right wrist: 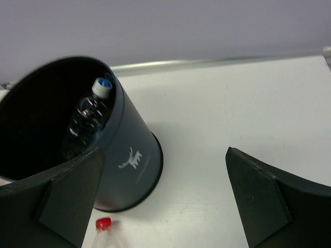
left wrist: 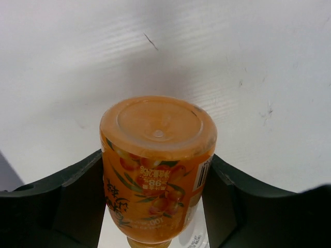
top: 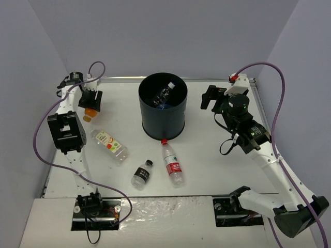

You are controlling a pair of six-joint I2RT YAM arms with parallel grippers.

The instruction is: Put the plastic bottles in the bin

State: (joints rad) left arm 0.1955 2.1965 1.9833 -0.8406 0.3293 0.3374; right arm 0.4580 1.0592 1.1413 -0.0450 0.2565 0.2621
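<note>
- Orange bottle (left wrist: 158, 165) fills my left wrist view. My left claw (left wrist: 156, 173) has narrowed onto it, a pad pressed to each side of its fruit label, so I count it as held.
- It is well to the left of the bin (top: 163, 124). Whether it has cleared the table (top: 222, 165) I cannot tell.
- Step in hand, as I judge it: the carry of this bottle to the bin, just begun.
- Next I need a lift high enough to top the bin's rim, a swing over the opening, then a release — the bin is tall, so a low sweep could knock its wall.
- My right claw (right wrist: 165, 201) hangs to the right of the bin, jaws wide and empty.
- Inside the bin, a blue-capped bottle (right wrist: 88, 116) leans against the wall.
- In front of the bin lie the red-capped bottle (top: 172, 163), its cap just beside the bin's base, and the black-capped bottle (top: 142, 174). Front-left of the bin lies a clear bottle with a fruit label (top: 109, 143) — all three left to do.
</note>
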